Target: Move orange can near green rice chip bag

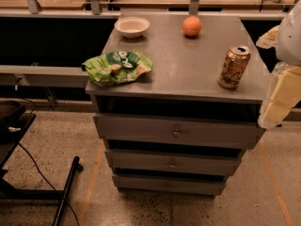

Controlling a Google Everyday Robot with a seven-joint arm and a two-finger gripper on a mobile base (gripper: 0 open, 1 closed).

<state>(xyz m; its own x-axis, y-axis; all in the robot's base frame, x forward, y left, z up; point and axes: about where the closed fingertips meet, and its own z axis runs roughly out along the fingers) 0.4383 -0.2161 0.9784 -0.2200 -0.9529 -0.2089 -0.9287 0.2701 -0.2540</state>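
The orange can (pixel 233 67) stands upright near the front right corner of the grey cabinet top (pixel 188 65). It is coppery with dark swirls and a silver top. The green rice chip bag (pixel 117 67) lies crumpled at the front left corner of the same top, well apart from the can. My gripper (pixel 278 102) hangs at the right edge of the view, just right of the cabinet and a little right of and below the can, not touching it. It holds nothing that I can see.
A white bowl (pixel 132 26) sits at the back left of the top and a round orange fruit (pixel 192 26) at the back middle. The cabinet has drawers (pixel 176 133) below. A counter runs behind. A dark stand and cable (pixel 66 187) are on the floor at left.
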